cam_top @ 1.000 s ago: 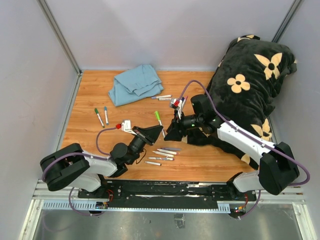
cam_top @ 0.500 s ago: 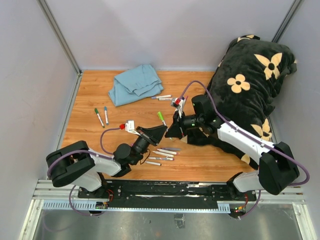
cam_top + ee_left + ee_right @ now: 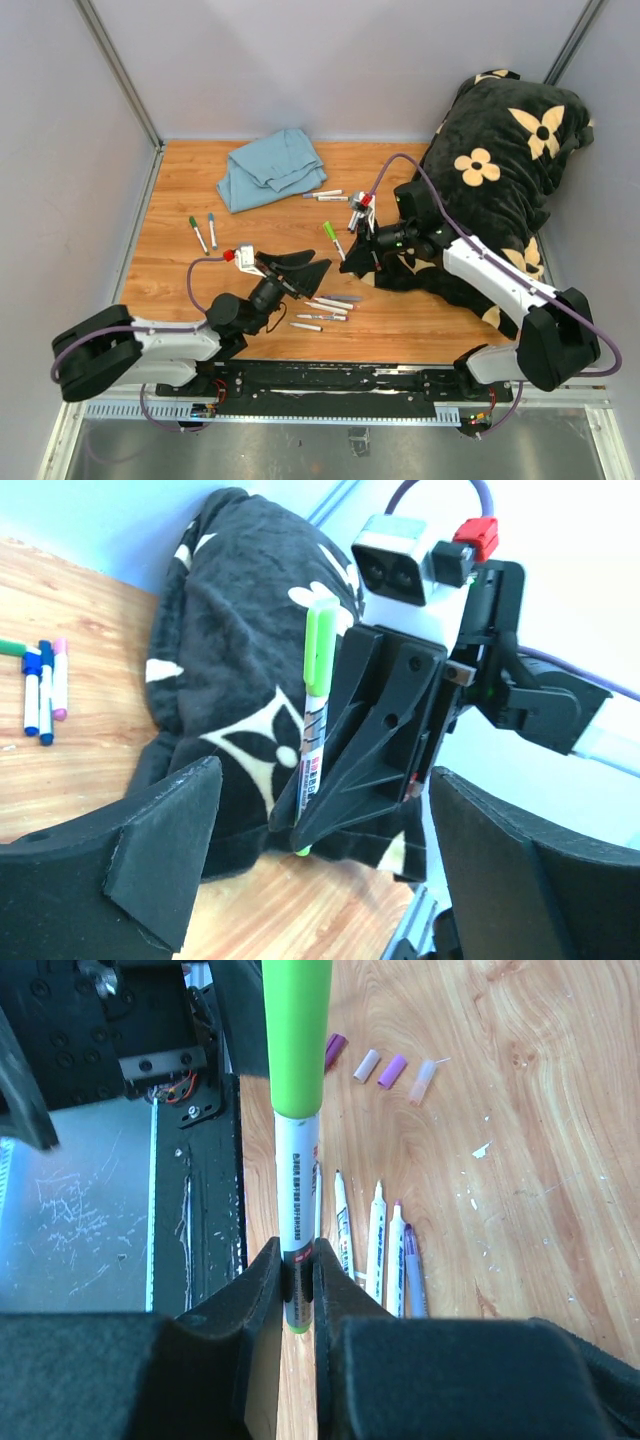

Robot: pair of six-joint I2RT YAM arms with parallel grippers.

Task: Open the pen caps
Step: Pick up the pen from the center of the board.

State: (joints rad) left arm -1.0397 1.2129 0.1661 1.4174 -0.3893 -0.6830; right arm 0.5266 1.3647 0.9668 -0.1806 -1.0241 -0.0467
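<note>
Now: right fingers [image 3: 268, 1290] clamped on lower barrel of marker [image 3: 297, 1180], held above worktop [image 3: 500, 1160]; green cap [image 3: 295, 1030] on marker's upper end. Left fingers [image 3: 165, 840] spread wide, empty, facing marker, not touching. Loose caps [image 3: 392, 1070] on worktop.

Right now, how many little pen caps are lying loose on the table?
4, in one row on the wood: a dark purple cap, a whitish cap, a violet cap and a pale pink cap. More may hide behind the held green marker.
</note>
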